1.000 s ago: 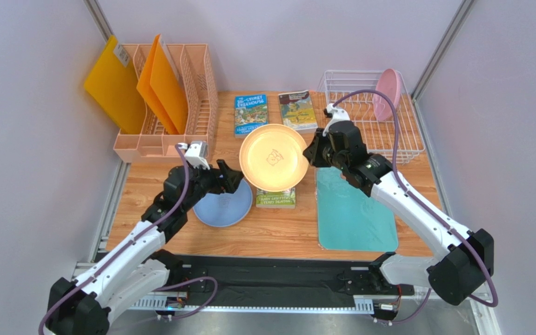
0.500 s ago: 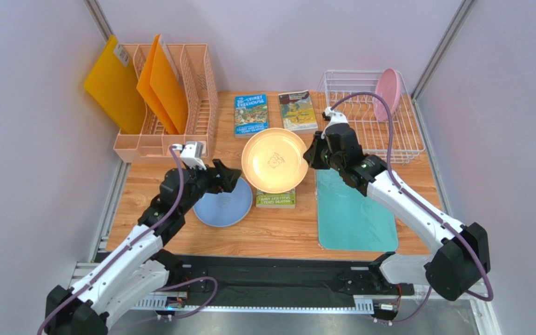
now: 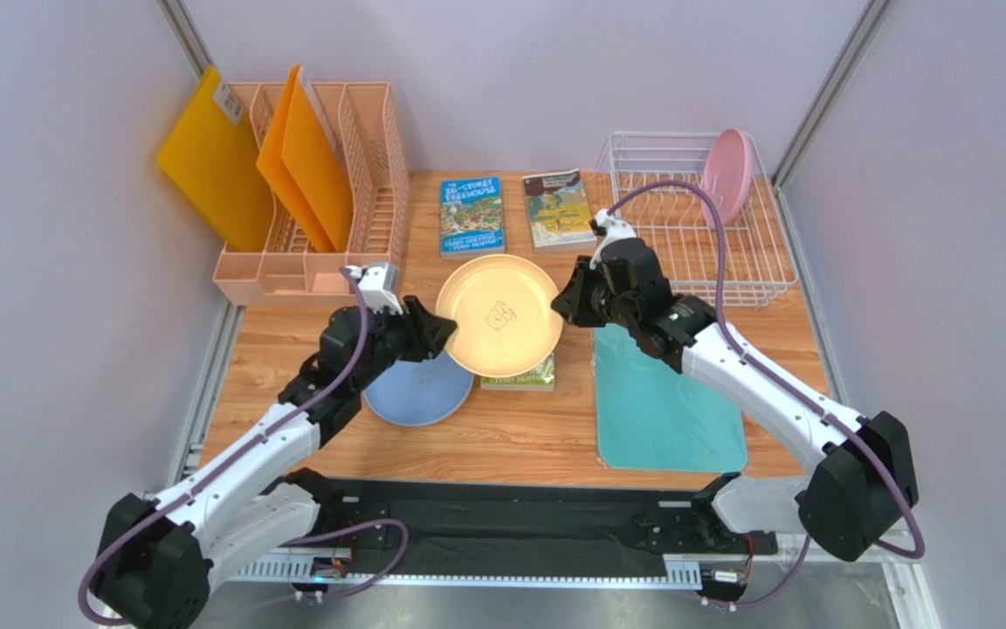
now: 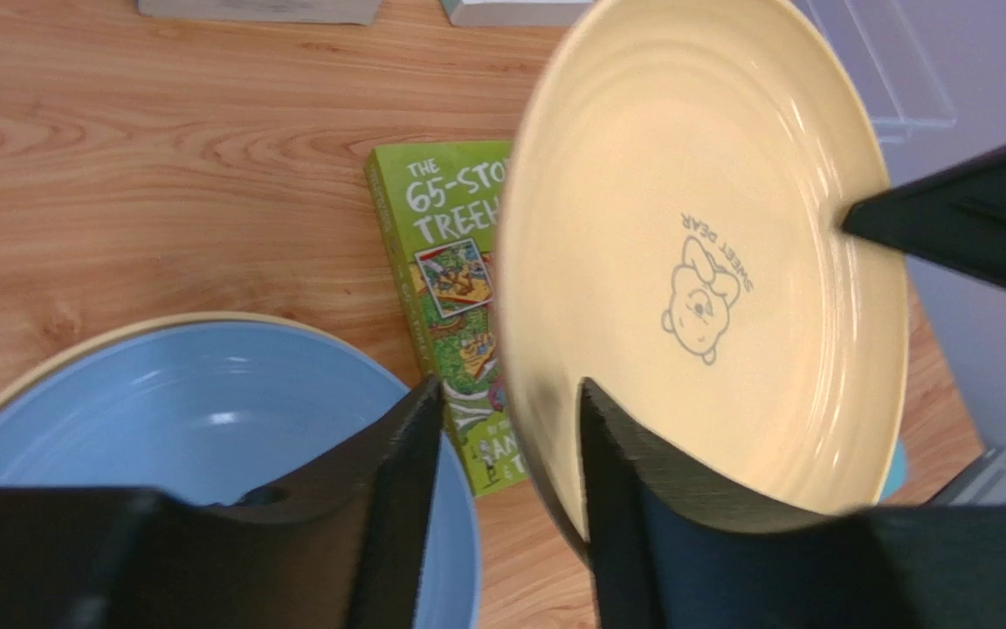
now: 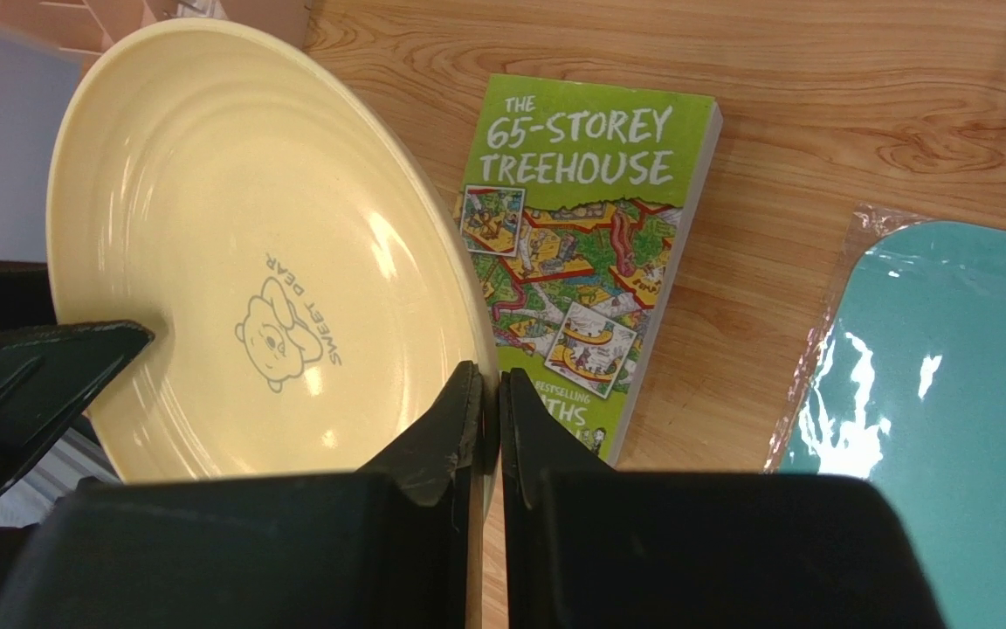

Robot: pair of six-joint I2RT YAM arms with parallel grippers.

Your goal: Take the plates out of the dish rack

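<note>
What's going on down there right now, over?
Right fingers shut on yellow plate. Left fingers open, straddling its rim. Pink plate in dish rack. Nothing blocking.

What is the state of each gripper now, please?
Left gripper: open, with one finger on each side of the yellow plate rim.
Right gripper: closed on the rim of the same plate.

Robot lab booth: grey walls [image 3: 522,79], aluminium posts [image 3: 838,79].

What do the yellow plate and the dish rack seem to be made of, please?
The yellow plate looks like glazed ceramic or melamine: glossy highlights, moulded rings, printed bear. The dish rack looks like white-coated metal wire: thin straight rods.
</note>
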